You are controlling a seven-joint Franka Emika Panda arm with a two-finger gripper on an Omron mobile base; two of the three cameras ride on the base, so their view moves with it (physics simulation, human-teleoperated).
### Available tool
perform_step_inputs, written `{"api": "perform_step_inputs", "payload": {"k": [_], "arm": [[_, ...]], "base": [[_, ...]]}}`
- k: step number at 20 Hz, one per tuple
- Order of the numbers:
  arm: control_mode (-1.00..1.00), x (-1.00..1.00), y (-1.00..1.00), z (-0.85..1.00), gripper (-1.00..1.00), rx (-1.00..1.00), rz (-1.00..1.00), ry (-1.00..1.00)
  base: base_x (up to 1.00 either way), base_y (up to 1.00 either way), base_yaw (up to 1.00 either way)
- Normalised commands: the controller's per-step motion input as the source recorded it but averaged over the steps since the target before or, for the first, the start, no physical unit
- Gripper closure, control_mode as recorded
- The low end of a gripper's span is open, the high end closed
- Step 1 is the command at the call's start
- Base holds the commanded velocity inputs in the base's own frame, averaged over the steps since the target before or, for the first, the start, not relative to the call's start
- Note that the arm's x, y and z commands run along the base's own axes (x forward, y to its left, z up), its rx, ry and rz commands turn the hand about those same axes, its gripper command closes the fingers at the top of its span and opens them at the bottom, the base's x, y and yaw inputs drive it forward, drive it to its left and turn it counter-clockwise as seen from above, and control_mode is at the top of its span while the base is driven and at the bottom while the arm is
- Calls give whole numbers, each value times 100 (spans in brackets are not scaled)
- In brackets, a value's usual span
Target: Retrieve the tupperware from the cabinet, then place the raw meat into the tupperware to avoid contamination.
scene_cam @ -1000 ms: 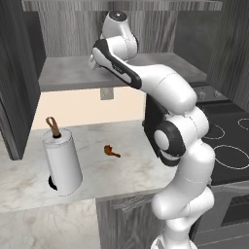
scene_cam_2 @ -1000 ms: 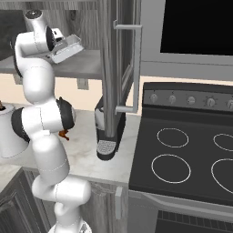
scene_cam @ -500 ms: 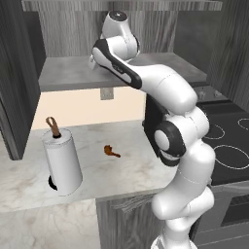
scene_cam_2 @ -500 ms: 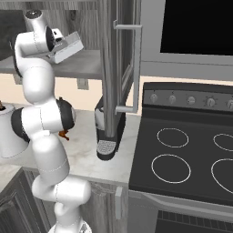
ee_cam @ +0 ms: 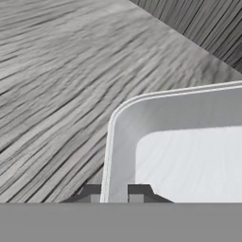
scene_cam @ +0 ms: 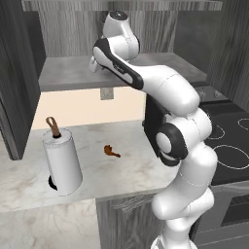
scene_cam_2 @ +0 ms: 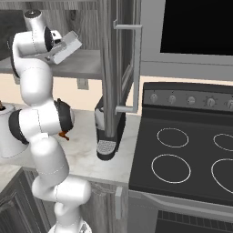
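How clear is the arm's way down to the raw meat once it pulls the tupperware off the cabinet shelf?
Probably clear. The gripper is shut on the tupperware rim at the cabinet shelf, and the raw meat lies on open counter below, apart from the paper-towel roll. Nothing stands over it.

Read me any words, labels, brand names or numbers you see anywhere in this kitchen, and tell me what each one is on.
No readable text anywhere.
Stove: the knob panel carries no legible marks.
Coffee machine: no brand visible.
Paper-towel roll: plain.
Tupperware: unmarked.
Cabinet: bare wood grain.
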Motion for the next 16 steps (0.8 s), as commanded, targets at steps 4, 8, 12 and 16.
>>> {"api": "perform_step_inputs", "payload": {"k": [4,8,12,16], "arm": [[-100,-56,-6,27,100,0,0,-1],[-100,-54,-1,33,100,1,0,-2],[-100,-50,0,44,100,3,0,-3],[-100,-55,0,46,100,3,0,-3]], "base": [[0,0,0],[0,0,0],[0,0,0],[0,0,0]]}}
